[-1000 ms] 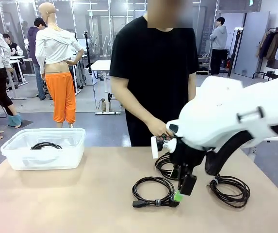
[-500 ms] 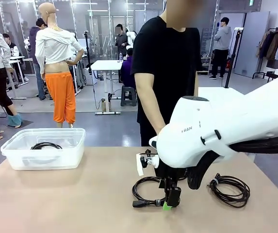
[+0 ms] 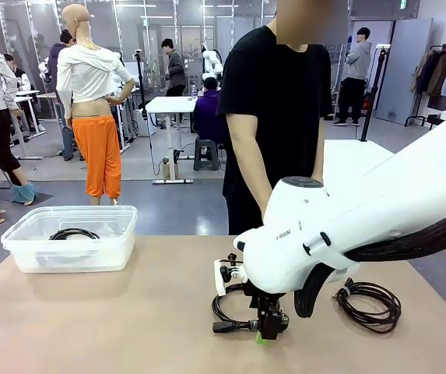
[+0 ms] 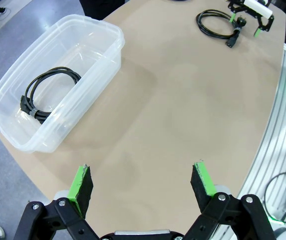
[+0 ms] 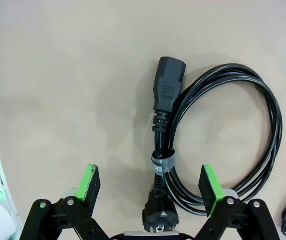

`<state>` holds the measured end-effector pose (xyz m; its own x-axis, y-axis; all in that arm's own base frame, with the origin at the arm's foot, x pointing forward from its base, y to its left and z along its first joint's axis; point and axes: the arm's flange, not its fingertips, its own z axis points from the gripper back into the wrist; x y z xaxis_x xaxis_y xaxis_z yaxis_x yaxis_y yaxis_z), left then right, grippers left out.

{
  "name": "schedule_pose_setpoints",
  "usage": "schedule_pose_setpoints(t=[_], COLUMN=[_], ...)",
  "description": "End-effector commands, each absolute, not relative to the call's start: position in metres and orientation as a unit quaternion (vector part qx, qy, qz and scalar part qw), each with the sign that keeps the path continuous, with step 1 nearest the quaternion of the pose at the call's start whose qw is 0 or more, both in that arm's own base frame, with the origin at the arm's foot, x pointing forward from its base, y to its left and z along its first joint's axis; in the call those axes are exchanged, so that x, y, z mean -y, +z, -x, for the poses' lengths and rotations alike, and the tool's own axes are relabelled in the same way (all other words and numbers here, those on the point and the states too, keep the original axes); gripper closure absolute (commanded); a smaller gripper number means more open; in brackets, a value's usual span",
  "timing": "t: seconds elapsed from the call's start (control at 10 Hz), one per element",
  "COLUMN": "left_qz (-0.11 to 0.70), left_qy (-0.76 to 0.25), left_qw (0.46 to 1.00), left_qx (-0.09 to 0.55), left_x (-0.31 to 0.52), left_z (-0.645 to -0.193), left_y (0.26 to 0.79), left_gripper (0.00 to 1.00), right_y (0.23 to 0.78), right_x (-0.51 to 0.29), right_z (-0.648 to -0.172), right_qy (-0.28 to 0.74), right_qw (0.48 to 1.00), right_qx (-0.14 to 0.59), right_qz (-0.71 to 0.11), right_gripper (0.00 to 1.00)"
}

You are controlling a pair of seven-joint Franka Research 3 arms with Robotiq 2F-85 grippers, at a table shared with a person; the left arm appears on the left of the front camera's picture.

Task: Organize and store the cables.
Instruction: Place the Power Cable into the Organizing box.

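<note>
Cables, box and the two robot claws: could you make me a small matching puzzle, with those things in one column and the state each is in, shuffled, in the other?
Things
1. clear bin
2. plug-ended cable
3. left gripper
4. right gripper

States
A. open, fingers on either side of the plug-ended cable's tied part
B. holds one coiled black cable
C. open, above bare table
D. lies coiled on the table, bound by a tie

Pairs: 1-B, 2-D, 3-C, 4-A
</note>
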<state>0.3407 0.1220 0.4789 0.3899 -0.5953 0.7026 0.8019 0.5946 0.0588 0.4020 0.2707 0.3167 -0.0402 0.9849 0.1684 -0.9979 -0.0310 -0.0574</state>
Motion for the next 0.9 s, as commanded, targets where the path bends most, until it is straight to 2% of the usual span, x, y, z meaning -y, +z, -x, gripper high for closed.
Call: schedule_pose_setpoints(t=[0.0, 0.1, 0.2, 0.4, 0.5, 0.7, 0.8], left_qz=[0.14, 0.14, 0.14, 0.14, 0.14, 0.14, 0.14], left_qy=[-0.42, -0.42, -0.42, -0.42, -0.42, -0.42, -0.42], left_qw=[0.826, 0.826, 0.826, 0.826, 0.826, 0.826, 0.826], left_qx=[0.349, 0.349, 0.349, 0.349, 0.349, 0.349, 0.349], left_x=[-0.121, -0.121, -0.121, -0.121, -0.121, -0.121, -0.121], left_z=[-0.343, -0.343, -0.343, -0.343, -0.343, -0.343, -0.343], left_y=[0.479, 0.479, 0.479, 0.479, 0.479, 0.479, 0.479], left_gripper=[0.0, 0.0, 0.0, 0.0, 0.0, 0.0, 0.0], right_y=[0.309, 0.307, 0.304, 0.298, 0.298, 0.301, 0.304], right_x=[-0.278, -0.279, -0.279, -0.281, -0.283, -0.286, -0.287], right_z=[-0.414, -0.416, -0.419, -0.425, -0.426, -0.428, -0.428], right_qy=[0.724, 0.724, 0.727, 0.731, 0.733, 0.732, 0.731], right_qw=[0.685, 0.685, 0.683, 0.678, 0.676, 0.678, 0.68], right_qx=[0.08, 0.077, 0.072, 0.067, 0.064, 0.06, 0.054], right_qz=[-0.028, -0.03, -0.029, -0.031, -0.03, -0.027, -0.02], right_gripper=[0.0, 0.06, 0.29, 0.89, 1.0, 1.0, 0.97])
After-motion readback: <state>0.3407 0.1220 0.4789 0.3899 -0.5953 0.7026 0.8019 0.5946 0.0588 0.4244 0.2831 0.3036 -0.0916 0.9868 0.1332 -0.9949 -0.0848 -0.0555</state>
